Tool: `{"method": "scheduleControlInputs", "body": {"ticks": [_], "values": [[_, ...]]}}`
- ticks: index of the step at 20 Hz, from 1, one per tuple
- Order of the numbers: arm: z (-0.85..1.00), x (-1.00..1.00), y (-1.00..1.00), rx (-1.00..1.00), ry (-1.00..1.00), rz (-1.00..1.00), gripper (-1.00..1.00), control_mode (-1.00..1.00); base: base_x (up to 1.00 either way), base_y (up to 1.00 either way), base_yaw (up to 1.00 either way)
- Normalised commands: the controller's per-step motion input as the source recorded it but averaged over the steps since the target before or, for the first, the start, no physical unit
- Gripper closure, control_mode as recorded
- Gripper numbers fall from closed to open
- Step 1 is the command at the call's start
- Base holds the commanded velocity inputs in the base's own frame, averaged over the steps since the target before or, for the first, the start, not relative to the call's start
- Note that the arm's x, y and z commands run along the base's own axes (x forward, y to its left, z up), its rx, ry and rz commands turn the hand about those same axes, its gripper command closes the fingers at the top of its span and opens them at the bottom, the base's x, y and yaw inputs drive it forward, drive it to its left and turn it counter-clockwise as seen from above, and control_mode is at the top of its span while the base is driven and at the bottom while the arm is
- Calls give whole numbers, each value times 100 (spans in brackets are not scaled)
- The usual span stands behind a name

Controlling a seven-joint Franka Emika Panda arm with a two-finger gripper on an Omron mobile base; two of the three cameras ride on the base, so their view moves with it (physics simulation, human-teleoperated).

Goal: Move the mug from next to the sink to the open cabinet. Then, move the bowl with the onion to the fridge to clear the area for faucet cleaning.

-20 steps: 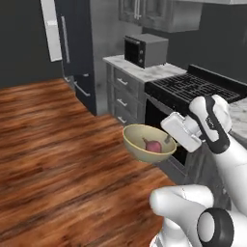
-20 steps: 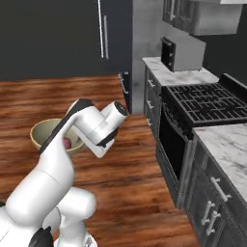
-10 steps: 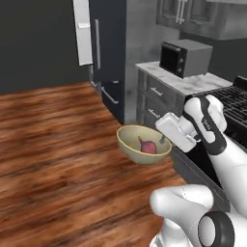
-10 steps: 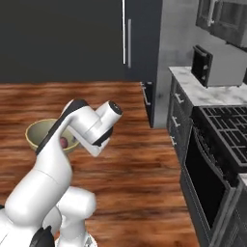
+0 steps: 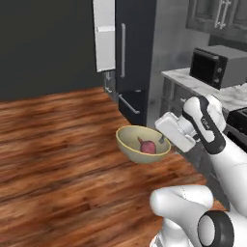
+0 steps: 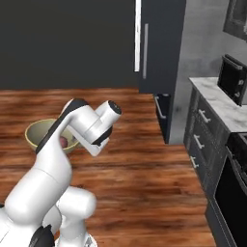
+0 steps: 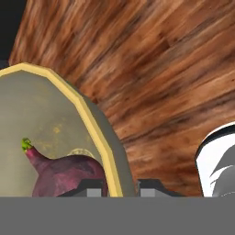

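I've got the bowl (image 5: 143, 144) pinched by its rim; gripper (image 7: 120, 187) is nearly pressed together, one finger (image 7: 90, 187) inside the wall, the other outside, rim between them; that's how a wide shallow bowl has to be taken, since the jaws can't span it; edge grip it is. Bowl hangs off the end of my arm above the wood floor (image 5: 53, 144), clear of it, roughly level so far as I can tell; level matters, bc the onion (image 5: 147, 146) is loose inside; it lies in the bottom w/ its pointed tip up, close to my fingers in the hand view.

Fridge (image 5: 135, 53) stands ahead, tall and black, w/ its pale door panel (image 5: 104, 34) swung out on the left; bowl is still well short of it, nothing inside yet. My guess: mug part is done and this is the carry leg of the second part, approx. past halfway; next I need to get close to the open side and pick a shelf; can't see the shelves from here, so can't say which. Risk as I judge it: a rim pinch is off-centre, so the bowl could sag or twist in the grip and roll the onion out.

Count: 1 bowl; 1 onion; 1 fridge; 1 microwave (image 5: 217, 65) on the counter (image 5: 185, 79) to the right; 1 gripper, 2 fingers.
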Motion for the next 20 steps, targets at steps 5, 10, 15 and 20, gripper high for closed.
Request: {"method": "scheduleControlInputs", "body": {"ticks": [5,10,15,20], "values": [[0,0,0,0,0,0,100,100,100,75,0],[0,0,0,0,0,0,100,100,100,75,0],[0,0,0,0,0,0,100,100,100,68,-10],[0,0,0,0,0,0,100,100,98,66,-16]]}}
